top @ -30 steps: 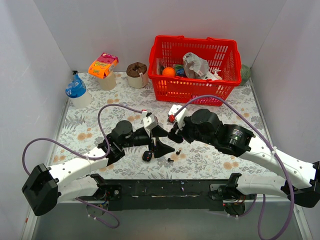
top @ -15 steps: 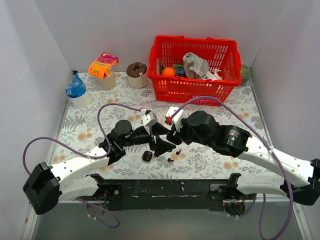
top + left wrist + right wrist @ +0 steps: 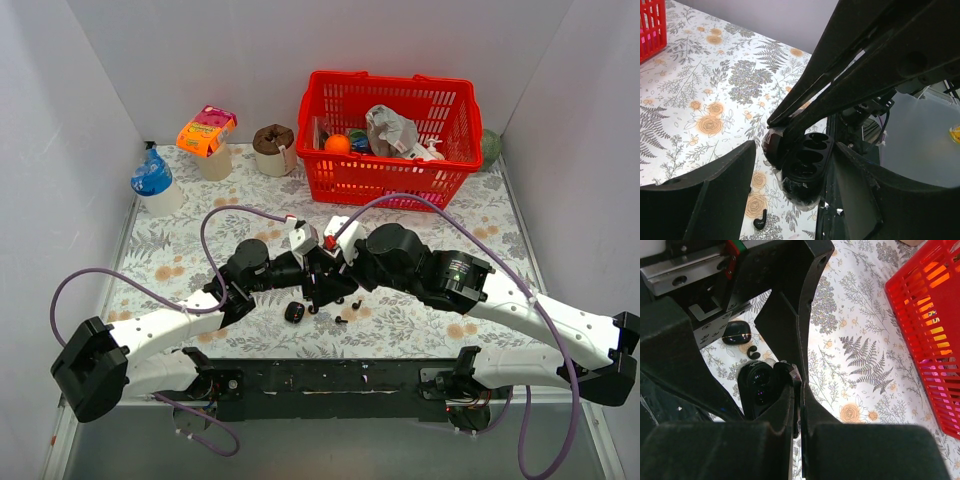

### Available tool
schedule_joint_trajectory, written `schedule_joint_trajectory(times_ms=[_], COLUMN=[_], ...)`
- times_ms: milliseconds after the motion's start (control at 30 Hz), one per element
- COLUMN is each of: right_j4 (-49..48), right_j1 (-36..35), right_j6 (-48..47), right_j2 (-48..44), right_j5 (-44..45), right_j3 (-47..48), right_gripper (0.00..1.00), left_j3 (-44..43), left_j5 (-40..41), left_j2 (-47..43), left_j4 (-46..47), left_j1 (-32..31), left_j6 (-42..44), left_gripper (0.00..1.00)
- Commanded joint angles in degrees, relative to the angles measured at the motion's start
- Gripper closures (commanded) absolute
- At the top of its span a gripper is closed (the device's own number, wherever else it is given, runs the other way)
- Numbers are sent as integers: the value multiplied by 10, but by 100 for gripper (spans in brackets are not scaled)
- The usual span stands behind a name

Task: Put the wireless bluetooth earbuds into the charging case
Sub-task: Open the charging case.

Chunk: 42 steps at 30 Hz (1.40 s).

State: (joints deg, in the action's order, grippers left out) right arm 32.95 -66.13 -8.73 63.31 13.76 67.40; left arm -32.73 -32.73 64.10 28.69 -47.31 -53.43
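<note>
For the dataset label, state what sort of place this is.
Likely a robot lab test cell: white walls box in a floral-covered table, two arms are bolted to its near edge, and a red basket holds mixed props.

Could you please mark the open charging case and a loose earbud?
Open black charging case (image 3: 807,160), left wrist view, on its socketed base.
Tiny black comma-shaped earbud (image 3: 760,219), left wrist view, on its middle.
</note>
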Motion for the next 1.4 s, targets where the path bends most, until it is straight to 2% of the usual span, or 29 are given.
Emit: schedule_joint_trajectory(times_ms=[0,133,333,467,667,700,800,833,933,1067,1133,1167,1233,1267,1367], right_j4=[-33,-34,-34,-34,-32,-32,-30,-29,-27,-25,-30,-35,-42,-44,-55], right_j1=[-6,-6,-6,-6,-6,-6,-6,-6,-7,-7,-7,-7,-6,-3,18], right_j6=[9,9,9,11,13,14,17,17,20,29,43,52,68,84,122], right_j2=[0,1,0,1,1,0,-1,-2,-3,-3,-5,-5,-12,-14,-29], right_j5=[0,-1,-15,-21,-23,-23,-26,-26,-27,-21,-15,-4,16,34,47], right_j3=[28,29,32,32,31,31,29,29,29,33,40,41,50,55,72], right_gripper=[99,99,99,99,99,99,99,99,99,98,81,64,52,43,34], left_j3=[2,8,24,27,22,21,21,21,26,33,37,40,51,56,75], left_j5=[-11,-20,-27,-37,-45,-47,-45,-44,-39,-34,-27,-24,-16,-7,19], left_j2=[0,-1,-9,-8,-5,-4,-5,-5,-10,-16,-23,-26,-38,-44,-73], left_j4=[9,16,34,38,42,43,42,43,45,49,53,55,63,66,74], left_j1=[4,4,4,4,4,4,4,4,4,4,4,4,4,4,4], left_j6=[3,3,3,3,3,3,6,6,6,7,7,4,3,3,3], left_gripper=[39,43,41,45,66,74,88,96,100,100,100,100,100,100,100])
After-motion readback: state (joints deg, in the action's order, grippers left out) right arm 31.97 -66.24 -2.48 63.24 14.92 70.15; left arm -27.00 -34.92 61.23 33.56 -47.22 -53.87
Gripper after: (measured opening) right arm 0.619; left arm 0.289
